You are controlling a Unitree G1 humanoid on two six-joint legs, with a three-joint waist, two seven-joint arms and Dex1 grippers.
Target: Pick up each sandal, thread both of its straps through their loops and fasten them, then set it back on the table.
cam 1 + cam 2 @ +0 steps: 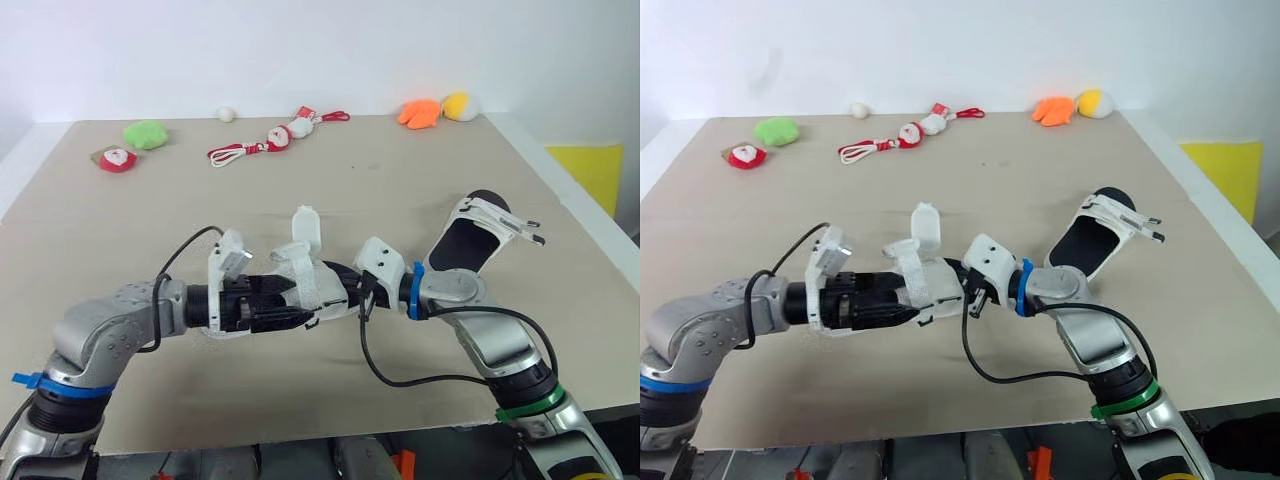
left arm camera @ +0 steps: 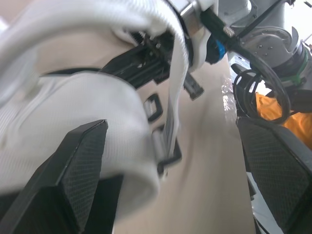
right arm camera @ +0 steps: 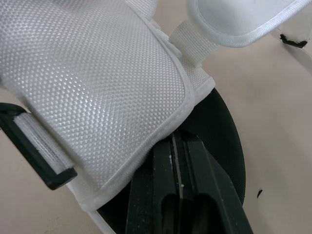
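Fingers (image 3: 200, 195) of the right gripper (image 3: 178, 156) are pressing together, their tips tucked under the edge of a woven strap (image 3: 97, 78), so they appear to be pinching the sandal (image 1: 305, 275) near its black sole. The left gripper (image 1: 280, 305) is standing spread, and the sandal's white upper is leaning against one of its fingers (image 2: 83, 165) while the other is sitting well apart. The sandal is resting on the table (image 1: 300, 170) between the two arms, with one strap flap (image 1: 308, 225) sticking upward, unfastened. A black loop (image 3: 29, 151) is showing at the strap's side.

Judging by looks, the sandal is light. Its sole is probably stiff enough to clamp, while the webbing is soft and floppy and likely to fold or slide out of a loose pinch. One gripper should be gripping the sole edge while the other takes the strap close to its free tip. The second sandal (image 1: 470, 240) is lying on the table near the right arm.
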